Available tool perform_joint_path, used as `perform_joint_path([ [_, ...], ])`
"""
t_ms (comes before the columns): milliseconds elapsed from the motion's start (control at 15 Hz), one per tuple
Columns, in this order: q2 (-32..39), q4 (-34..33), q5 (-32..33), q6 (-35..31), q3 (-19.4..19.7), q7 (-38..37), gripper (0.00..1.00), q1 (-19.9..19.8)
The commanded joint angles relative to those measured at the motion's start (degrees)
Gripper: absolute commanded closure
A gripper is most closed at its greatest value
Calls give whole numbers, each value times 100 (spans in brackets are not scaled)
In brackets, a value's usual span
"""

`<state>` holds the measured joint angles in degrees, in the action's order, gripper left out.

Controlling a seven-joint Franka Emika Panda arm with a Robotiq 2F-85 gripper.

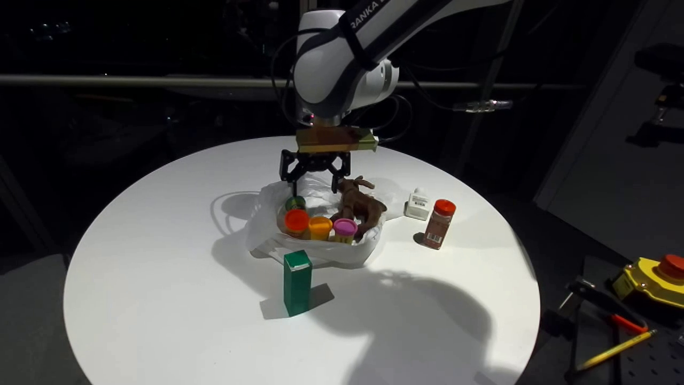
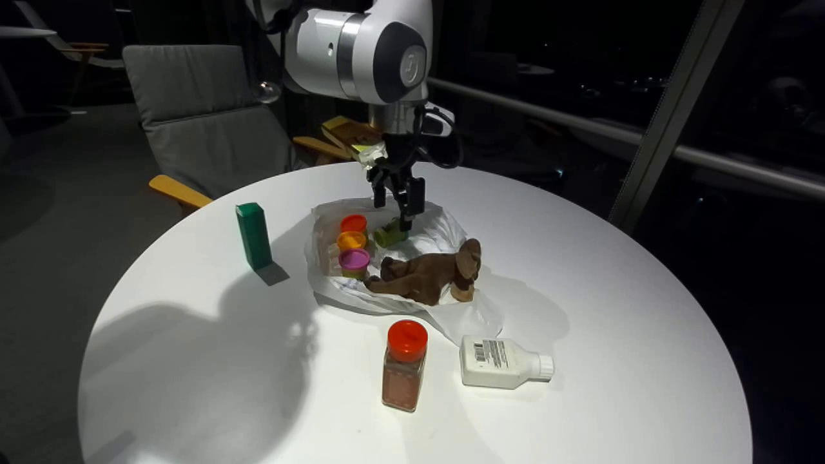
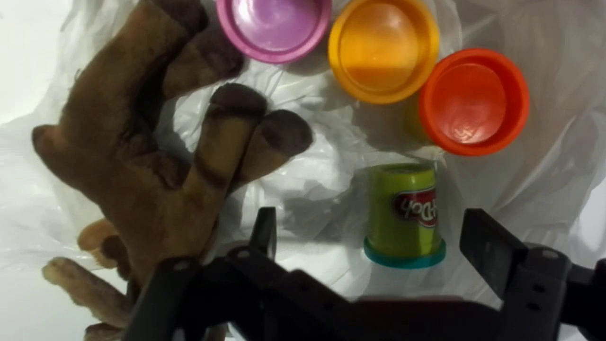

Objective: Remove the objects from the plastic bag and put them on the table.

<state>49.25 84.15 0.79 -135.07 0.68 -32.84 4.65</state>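
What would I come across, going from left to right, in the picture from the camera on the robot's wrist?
From left to right: brown toy animal, purple-lidded tub, orange-lidded tub, red-lidded tub.

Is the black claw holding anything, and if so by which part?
Nothing is held. The black two-fingered claw stands open; in the wrist view, the green cylindrical plastic tub shows between its fingers with a gap either side.
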Motion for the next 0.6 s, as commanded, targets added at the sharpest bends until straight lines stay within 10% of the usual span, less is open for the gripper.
perform_joint_path([
  [0, 125, -222, -69, 177, 210, 357, 0, 114],
  [533, 573, -630, -66, 46, 293, 361, 0, 349],
])
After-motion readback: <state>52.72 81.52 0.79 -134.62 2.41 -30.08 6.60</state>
